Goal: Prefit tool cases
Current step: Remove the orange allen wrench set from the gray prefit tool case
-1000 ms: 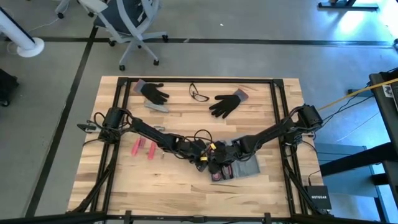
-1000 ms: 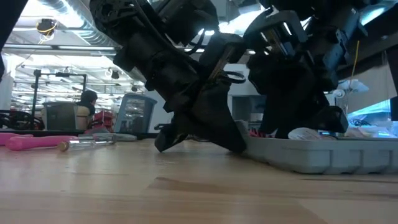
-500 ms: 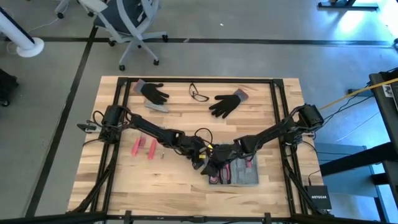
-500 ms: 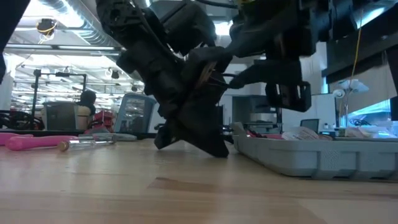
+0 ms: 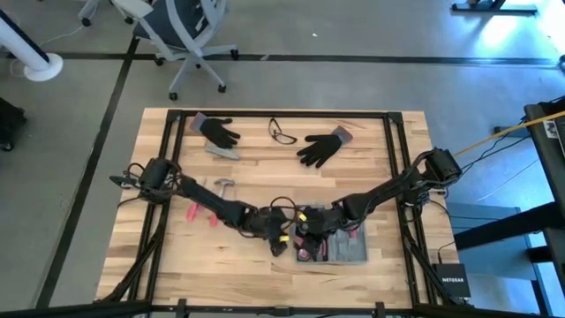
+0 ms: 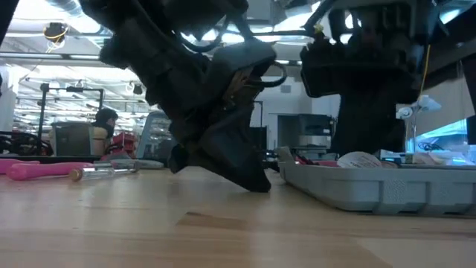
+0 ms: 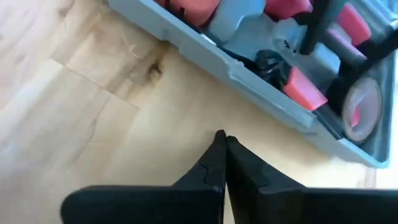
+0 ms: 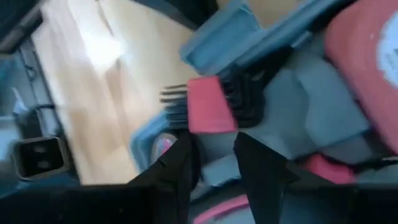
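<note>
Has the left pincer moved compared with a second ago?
Yes. The left pincer has slid toward the table's near edge, away from the gloves, stopping beside the tool case.

- "NETGEAR" on small black box (image 5: pixel 453 283), off the table's corner, well out past the right gripper (image 5: pixel 306 240)
- no other readable text

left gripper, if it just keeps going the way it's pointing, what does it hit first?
Likely the tool case. The left gripper, fingers shut, sits over bare table just short of the case's grey outer wall, tips aimed at it. Nothing lies between. Depth is unclear; if angled down, the tips could touch the wood first.
</note>
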{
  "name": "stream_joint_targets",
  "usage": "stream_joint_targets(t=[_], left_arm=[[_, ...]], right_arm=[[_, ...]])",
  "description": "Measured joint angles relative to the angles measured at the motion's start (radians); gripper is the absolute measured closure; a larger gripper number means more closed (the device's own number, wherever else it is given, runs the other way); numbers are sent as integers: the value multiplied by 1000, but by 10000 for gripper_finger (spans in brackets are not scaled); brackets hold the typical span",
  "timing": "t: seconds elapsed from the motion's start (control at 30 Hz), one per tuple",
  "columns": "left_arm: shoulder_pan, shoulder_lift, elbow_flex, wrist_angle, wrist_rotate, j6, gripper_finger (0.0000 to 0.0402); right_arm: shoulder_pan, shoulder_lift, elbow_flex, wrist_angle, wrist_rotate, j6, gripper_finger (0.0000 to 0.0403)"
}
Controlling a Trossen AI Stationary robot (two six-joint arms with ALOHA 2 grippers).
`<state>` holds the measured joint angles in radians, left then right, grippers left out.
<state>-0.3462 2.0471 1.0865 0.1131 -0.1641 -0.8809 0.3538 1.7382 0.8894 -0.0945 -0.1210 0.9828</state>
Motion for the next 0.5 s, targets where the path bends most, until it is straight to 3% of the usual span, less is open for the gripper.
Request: stream_joint_targets(t=[0.2,0.5], left_arm=[[-29,71,8,132,-17,-104,401],[-20,87,10,148,-96,-50,401]], right_arm=[[0,-2,1,-29,77,-48,285],[-5,0,0,-61,208,-53,285]])
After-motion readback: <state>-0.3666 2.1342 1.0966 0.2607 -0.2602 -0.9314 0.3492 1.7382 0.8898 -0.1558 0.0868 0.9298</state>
